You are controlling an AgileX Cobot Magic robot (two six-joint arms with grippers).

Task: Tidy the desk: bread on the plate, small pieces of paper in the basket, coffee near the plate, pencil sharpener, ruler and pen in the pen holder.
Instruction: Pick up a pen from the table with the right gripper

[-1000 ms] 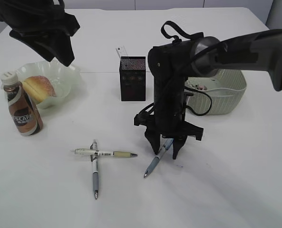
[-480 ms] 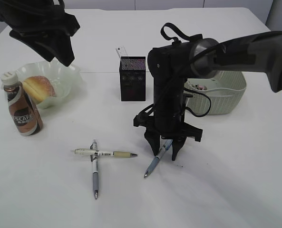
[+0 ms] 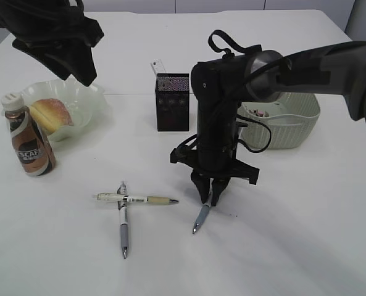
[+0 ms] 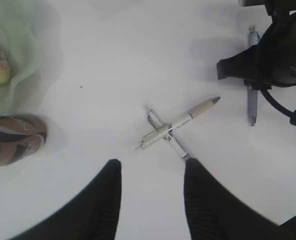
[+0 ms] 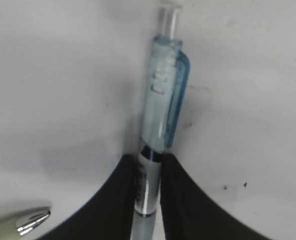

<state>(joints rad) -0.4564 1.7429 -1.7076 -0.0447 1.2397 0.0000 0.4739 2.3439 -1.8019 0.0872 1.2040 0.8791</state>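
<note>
My right gripper (image 3: 210,196) (image 5: 148,170) is shut on the barrel of a blue pen (image 3: 202,217) (image 5: 163,100) that lies on the table. Two more pens lie crossed to its left, a beige one (image 3: 139,199) (image 4: 187,116) over a white one (image 3: 123,223) (image 4: 155,121). My left gripper (image 4: 152,165) hangs open and empty high above them, at the top left of the exterior view (image 3: 78,69). A ruler (image 3: 157,66) stands in the black pen holder (image 3: 171,105). Bread (image 3: 50,114) lies on the plate (image 3: 84,95), and the coffee (image 3: 27,139) stands beside it. The pencil sharpener is out of view.
A pale basket (image 3: 291,120) stands at the right behind my right arm, with something small in it that I cannot make out. White table surrounds the pens. The tip of the beige pen (image 5: 33,220) shows beside my right fingers.
My right gripper's fingers have closed from open onto the blue pen, which has swung slightly more upright in the view. The left arm has not moved.
</note>
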